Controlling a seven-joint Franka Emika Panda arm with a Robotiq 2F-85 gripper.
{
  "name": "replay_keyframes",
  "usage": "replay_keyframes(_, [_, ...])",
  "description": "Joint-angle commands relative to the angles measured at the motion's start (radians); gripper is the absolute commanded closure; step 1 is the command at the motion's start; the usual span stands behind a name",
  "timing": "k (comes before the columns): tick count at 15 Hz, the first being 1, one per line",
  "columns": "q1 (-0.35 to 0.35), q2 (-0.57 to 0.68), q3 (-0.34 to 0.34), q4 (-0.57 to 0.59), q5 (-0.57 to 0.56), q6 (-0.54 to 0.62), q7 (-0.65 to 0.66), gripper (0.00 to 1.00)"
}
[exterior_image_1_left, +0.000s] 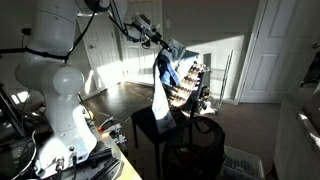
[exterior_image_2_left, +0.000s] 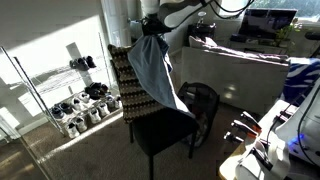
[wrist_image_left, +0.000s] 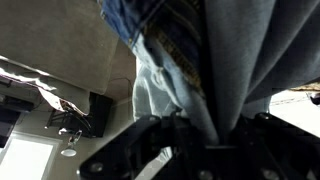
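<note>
My gripper (exterior_image_1_left: 160, 47) is shut on the top of a blue denim garment (exterior_image_1_left: 164, 85) and holds it in the air; it also shows in an exterior view (exterior_image_2_left: 152, 28). The garment (exterior_image_2_left: 152, 70) hangs down over a black chair (exterior_image_2_left: 165, 130), its lower end at the chair's seat and backrest. In the wrist view the cloth (wrist_image_left: 190, 60) fills much of the frame and runs down between my fingers (wrist_image_left: 215, 135). The chair (exterior_image_1_left: 160, 130) also shows in both exterior views.
A wire shoe rack (exterior_image_2_left: 75, 105) with several shoes stands by the sunlit wall; it also shows behind the chair (exterior_image_1_left: 190, 80). A dark mesh laundry hamper stands next to the chair. A white couch or bed (exterior_image_2_left: 245, 65) is at the back. White doors (exterior_image_1_left: 275, 50) close the room.
</note>
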Motion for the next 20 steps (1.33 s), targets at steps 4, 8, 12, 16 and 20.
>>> replay_keyframes(4, [-0.024, -0.258, 0.082, -0.183, -0.09, -0.068, 0.081, 0.94])
replay_keyframes(8, [-0.065, -0.342, 0.118, -0.253, -0.08, -0.173, 0.124, 0.94])
replay_keyframes(12, [-0.127, -0.408, 0.135, -0.327, -0.049, -0.24, 0.198, 0.94])
replay_keyframes(16, [-0.197, -0.457, 0.132, -0.395, 0.001, -0.246, 0.259, 0.94])
replay_keyframes(20, [-0.251, -0.465, 0.125, -0.43, 0.043, -0.25, 0.291, 0.94])
